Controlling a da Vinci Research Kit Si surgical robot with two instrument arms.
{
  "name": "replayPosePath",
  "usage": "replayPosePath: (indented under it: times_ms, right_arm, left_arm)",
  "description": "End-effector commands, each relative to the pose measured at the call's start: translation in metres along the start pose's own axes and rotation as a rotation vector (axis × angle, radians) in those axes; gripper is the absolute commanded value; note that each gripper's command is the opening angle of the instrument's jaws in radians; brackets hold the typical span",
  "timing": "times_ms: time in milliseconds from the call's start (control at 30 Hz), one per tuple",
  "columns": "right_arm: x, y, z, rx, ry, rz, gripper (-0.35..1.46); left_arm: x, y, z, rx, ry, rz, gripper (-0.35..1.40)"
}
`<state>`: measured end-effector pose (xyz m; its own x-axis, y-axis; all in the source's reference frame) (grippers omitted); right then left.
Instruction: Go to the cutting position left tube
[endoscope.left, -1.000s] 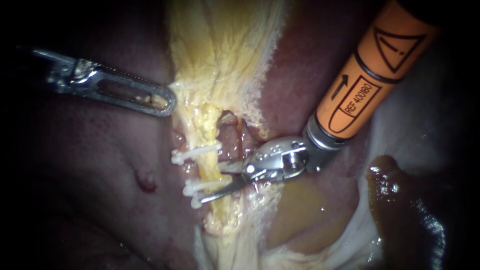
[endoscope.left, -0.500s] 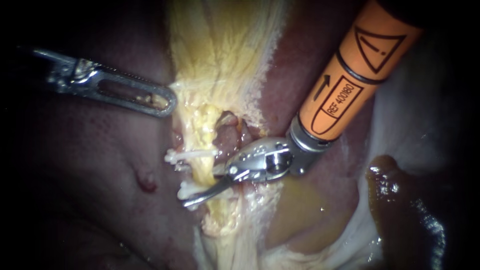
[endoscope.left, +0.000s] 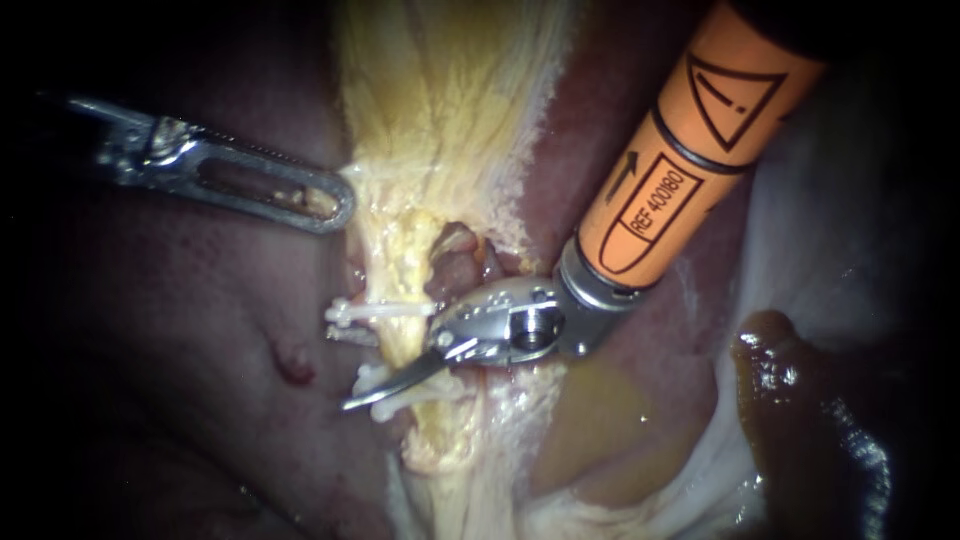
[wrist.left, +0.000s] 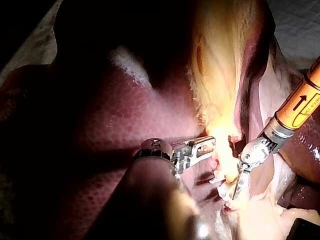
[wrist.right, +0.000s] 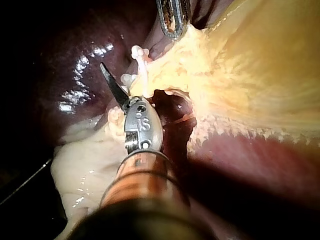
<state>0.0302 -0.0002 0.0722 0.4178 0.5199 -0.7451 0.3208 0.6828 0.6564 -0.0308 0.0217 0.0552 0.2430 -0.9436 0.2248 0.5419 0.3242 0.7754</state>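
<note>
Across the left tube (endoscope.left: 404, 340), between white clips (endoscope.left: 375, 311), right instrument (endoscope.left: 342, 370).

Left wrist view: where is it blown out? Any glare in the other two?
Left wrist view: yellow tissue washes out white, liver in heavy shadow. Right wrist view: glints on wet liver. Endoscope view: glare on dark wet tissue, edges dark.

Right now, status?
Right instrument blades open, astride left tube between clips. Left instrument at yellow tissue edge. Nothing blocking the blades.
</note>
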Motion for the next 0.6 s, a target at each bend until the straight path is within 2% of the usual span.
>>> replayPosePath:
  times_ms: [33,300,600]
  right_arm:
    - [0.0,0.0001,0.0001,-0.002,-0.001,0.006,1.36]
    - [0.0004,-0.0005,0.0002,0.006,0.019,0.004,1.4]
    - [0.0019,-0.0029,-0.0001,0.086,0.047,-0.001,1.4]
  left_arm:
    - [0.0,0.0,0.0,0.0,0.0,0.0,-0.35]
    - [0.0,0.0,0.0,0.0,0.0,0.0,-0.35]
    - [0.0,0.0002,-0.0001,0.001,0.001,0.0,-0.35]
